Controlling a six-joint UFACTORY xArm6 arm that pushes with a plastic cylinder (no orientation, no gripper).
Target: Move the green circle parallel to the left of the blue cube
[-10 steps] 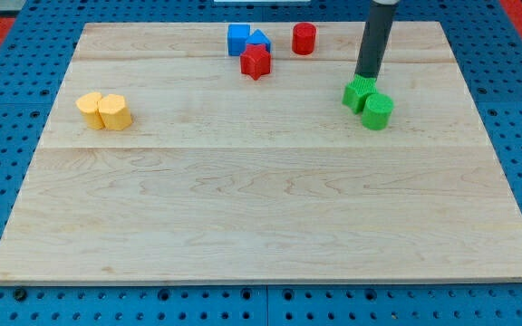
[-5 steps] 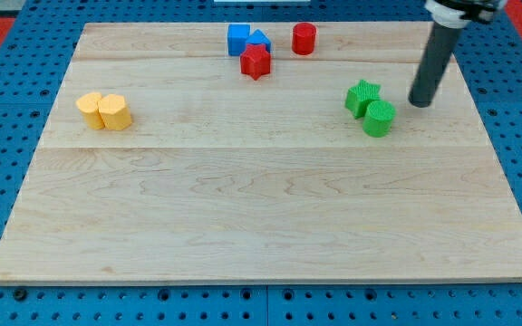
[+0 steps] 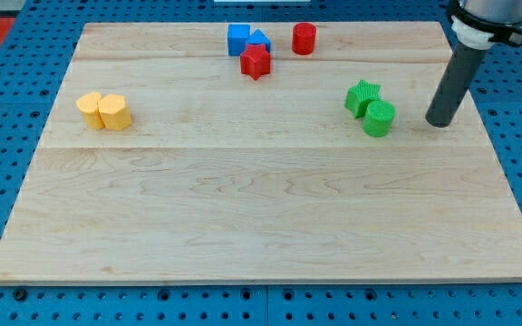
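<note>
The green circle stands right of the board's middle, touching the green star at its upper left. The blue cube sits near the view's top edge, against a blue triangular block. My tip rests on the board to the right of the green circle, a short gap apart from it and level with it.
A red star lies just below the blue blocks. A red cylinder stands to their right. Two yellow blocks sit together at the view's left. The wooden board lies on a blue pegboard.
My tip has gone from above the green star round to the right of the green circle, moving down the view. The green pair shifted slightly.
</note>
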